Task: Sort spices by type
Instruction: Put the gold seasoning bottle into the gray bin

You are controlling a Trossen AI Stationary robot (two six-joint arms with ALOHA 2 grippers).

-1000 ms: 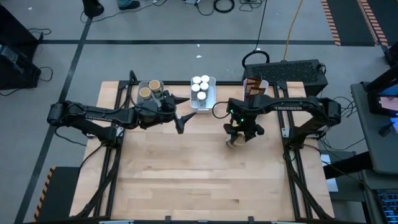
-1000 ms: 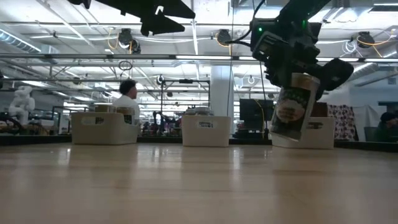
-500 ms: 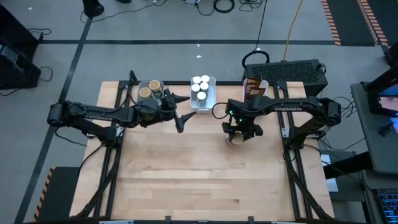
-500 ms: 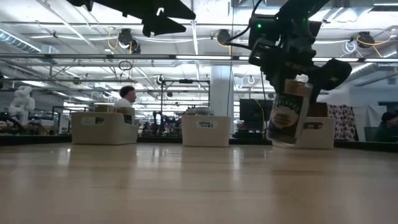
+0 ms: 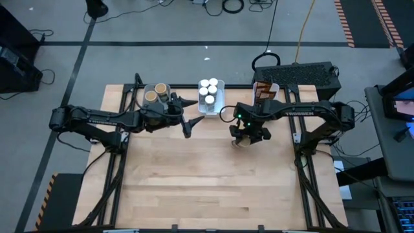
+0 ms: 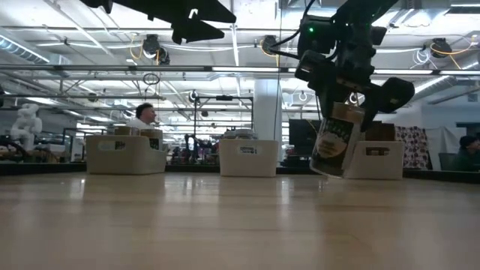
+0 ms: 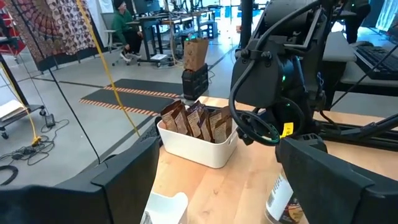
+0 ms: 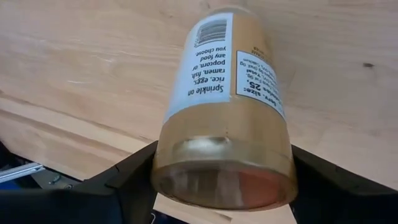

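Bright, even light falls from ceiling strip lamps (image 6: 232,46), which glare white in the low view. The worktop (image 5: 194,175) is evenly lit from above, with only soft shadows under the arms. In the low view its near surface is blurred. The jar (image 8: 224,118) shows a dull sheen on its lid, and the near fingers (image 7: 336,180) are dark and soft.

Three white trays (image 6: 125,154) (image 6: 248,158) (image 6: 379,160) along the table's (image 5: 194,188) far edge; black case (image 5: 304,74) beyond far-right corner; seated person (image 6: 141,118) in background.
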